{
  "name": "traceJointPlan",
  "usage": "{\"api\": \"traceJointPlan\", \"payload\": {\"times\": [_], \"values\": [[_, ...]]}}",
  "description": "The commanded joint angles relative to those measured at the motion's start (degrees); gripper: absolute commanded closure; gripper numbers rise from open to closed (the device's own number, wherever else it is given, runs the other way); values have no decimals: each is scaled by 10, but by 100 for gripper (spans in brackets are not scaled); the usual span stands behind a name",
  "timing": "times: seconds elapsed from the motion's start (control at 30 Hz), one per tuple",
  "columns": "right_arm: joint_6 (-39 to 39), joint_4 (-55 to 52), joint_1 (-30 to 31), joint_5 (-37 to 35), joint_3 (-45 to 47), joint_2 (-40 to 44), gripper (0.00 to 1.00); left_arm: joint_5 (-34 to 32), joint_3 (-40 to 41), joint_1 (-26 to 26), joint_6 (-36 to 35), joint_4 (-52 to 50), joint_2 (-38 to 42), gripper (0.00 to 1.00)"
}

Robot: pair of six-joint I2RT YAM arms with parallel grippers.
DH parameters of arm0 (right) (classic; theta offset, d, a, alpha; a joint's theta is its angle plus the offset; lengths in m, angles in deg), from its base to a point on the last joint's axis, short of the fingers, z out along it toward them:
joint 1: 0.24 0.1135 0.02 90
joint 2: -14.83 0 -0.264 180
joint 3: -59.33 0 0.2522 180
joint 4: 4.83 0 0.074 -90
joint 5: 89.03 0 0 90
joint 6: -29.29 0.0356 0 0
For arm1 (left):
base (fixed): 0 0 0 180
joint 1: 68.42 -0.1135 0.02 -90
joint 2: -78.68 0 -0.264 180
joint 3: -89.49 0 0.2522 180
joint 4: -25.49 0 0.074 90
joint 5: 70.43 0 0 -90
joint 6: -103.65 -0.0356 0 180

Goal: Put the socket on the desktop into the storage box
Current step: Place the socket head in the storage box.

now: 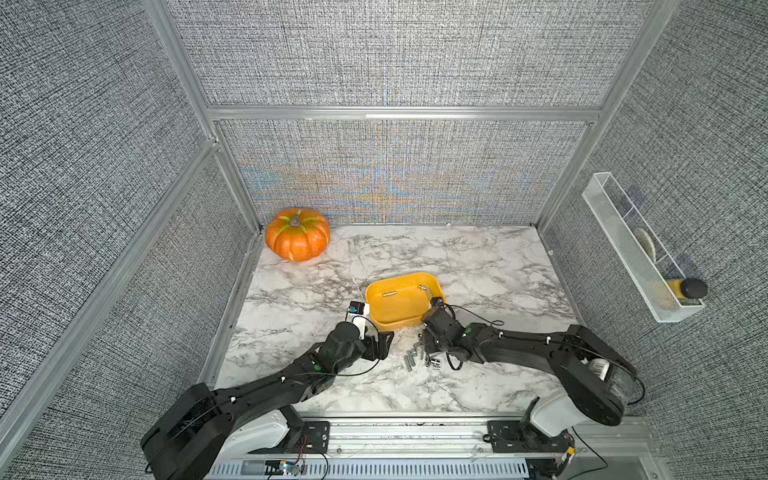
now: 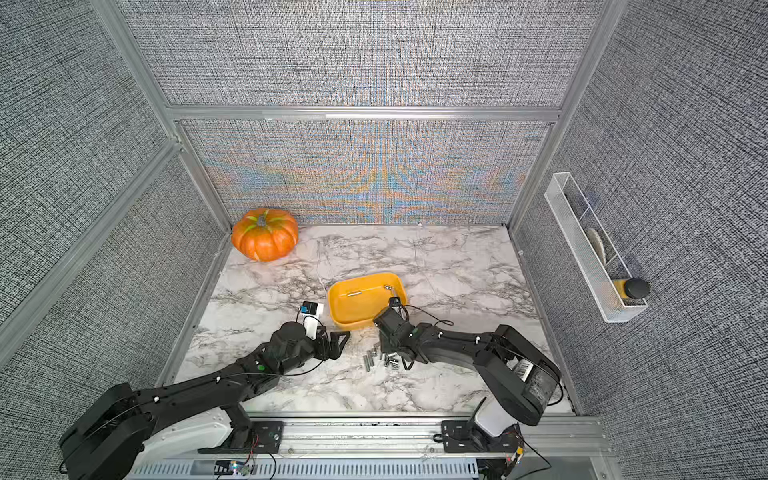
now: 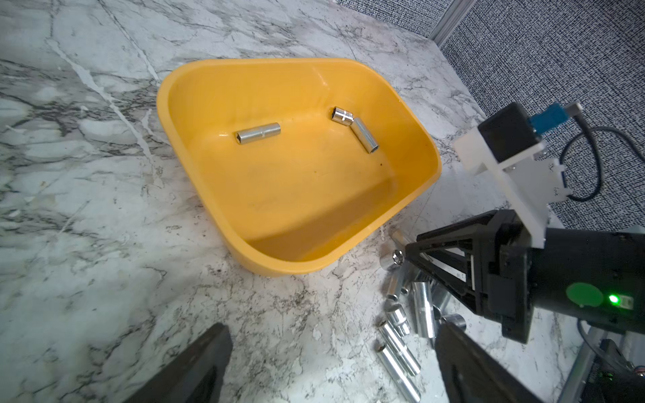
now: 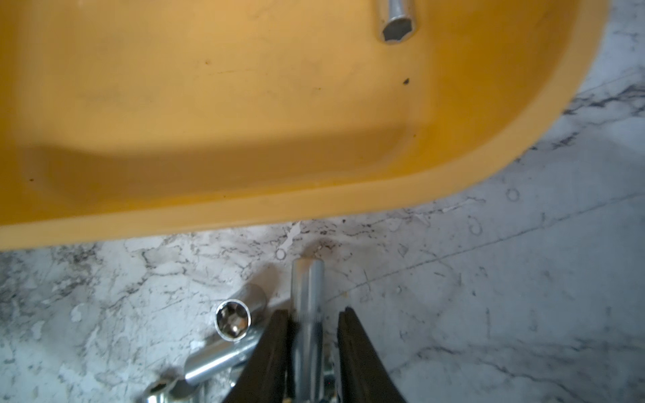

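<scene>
Between slightly parted right fingers (image 4: pixel 352 356), a socket (image 4: pixel 307 296), long axis toward the storage box (image 4: pixel 314 209); left fingers (image 3: pixel 206 370) wide apart.

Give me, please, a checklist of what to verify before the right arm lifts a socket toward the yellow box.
1. Socket between the fingers: ok. One long socket lies between the fingers of the right gripper.
2. Firm grip: cannot tell. A gap seems to show beside one finger.
3. Neighbours clear: not ok. Another socket lies close to the other finger and may be dragged along.
4. Room in the storage box: ok. Only three sockets lie inside, and much of the floor is bare.
5. Left gripper out of the way: probably ok. It is open and empty, beside the box.
</scene>
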Motion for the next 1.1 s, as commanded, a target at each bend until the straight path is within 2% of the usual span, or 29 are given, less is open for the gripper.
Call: {"api": "traceJointPlan", "payload": {"times": [0.0,0.3,0.63,0.73,0.9,0.97,1.07], "values": [[6,-10,-2,-10,-2,-5,71,1,-1,0,1,16,-2,4],[4,-10,-8,-20,1,-4,77,-1,-2,0,1,16,-3,4],[-15,-46,-9,-44,-8,30,91,-5,-4,0,0,15,-9,4],[-32,-89,-9,-62,-10,65,93,-10,-4,0,0,12,-6,4],[-35,-211,-24,-168,-23,155,94,-29,-4,0,1,0,1,4],[-55,-215,-38,-175,-28,199,94,-30,-4,0,3,0,4,4],[-103,-142,-57,-144,-23,269,95,-27,-2,0,3,3,6,4]]}}
